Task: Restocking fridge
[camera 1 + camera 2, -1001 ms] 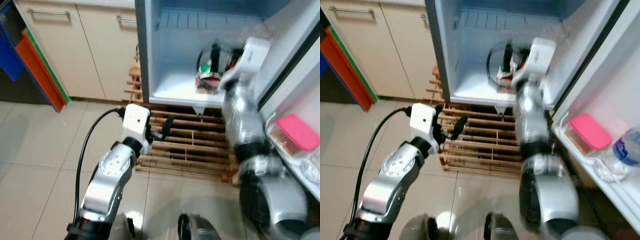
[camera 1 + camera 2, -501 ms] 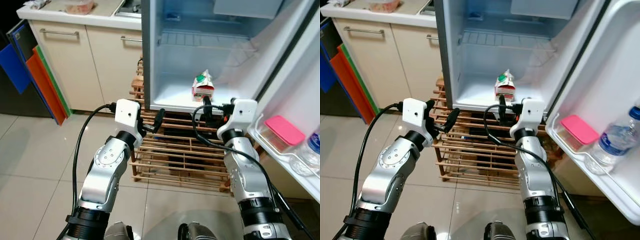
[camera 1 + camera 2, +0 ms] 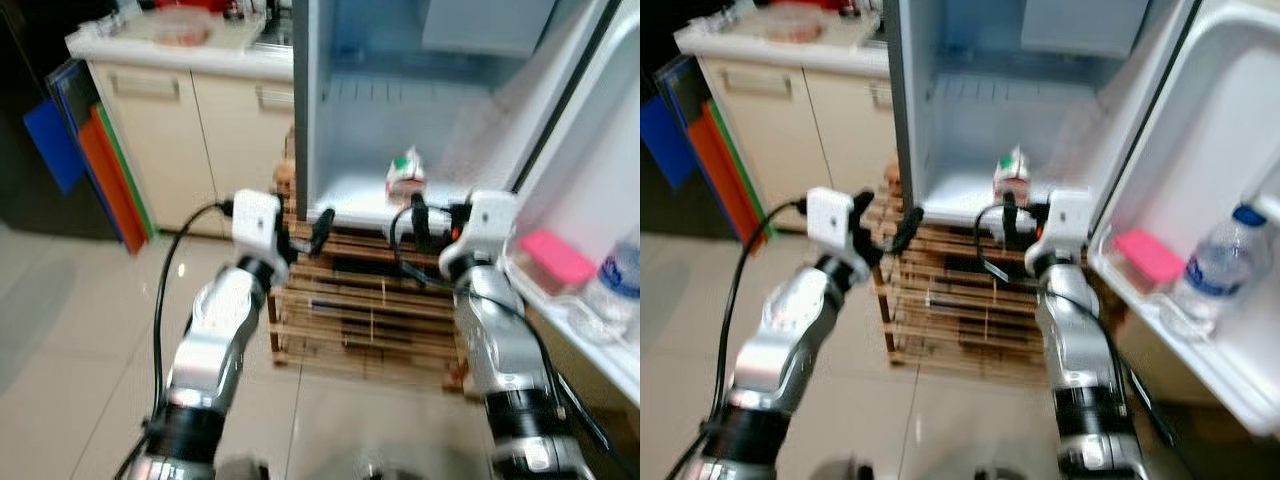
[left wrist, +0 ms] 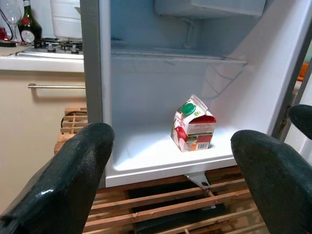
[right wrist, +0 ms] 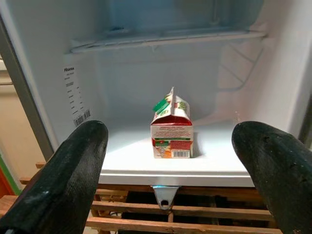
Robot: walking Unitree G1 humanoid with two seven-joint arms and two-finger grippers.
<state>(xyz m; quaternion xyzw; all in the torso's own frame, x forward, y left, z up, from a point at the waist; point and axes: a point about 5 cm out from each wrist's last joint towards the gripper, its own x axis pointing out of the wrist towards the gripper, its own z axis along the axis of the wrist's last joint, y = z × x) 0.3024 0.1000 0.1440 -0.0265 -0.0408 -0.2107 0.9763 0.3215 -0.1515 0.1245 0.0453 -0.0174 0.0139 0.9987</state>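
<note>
Carton [image 5: 171,126] upright on fridge floor [image 5: 214,161], gable ridge up.

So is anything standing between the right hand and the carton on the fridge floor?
Nothing visible. The right hand is open outside the fridge, in front of its bottom ledge, looking straight at the upright carton, which stands alone on the white floor. The door is swung wide open.

"Hisense" heads the sticker [image 5: 74,97] on the fridge wall [image 5: 44,73].
</note>
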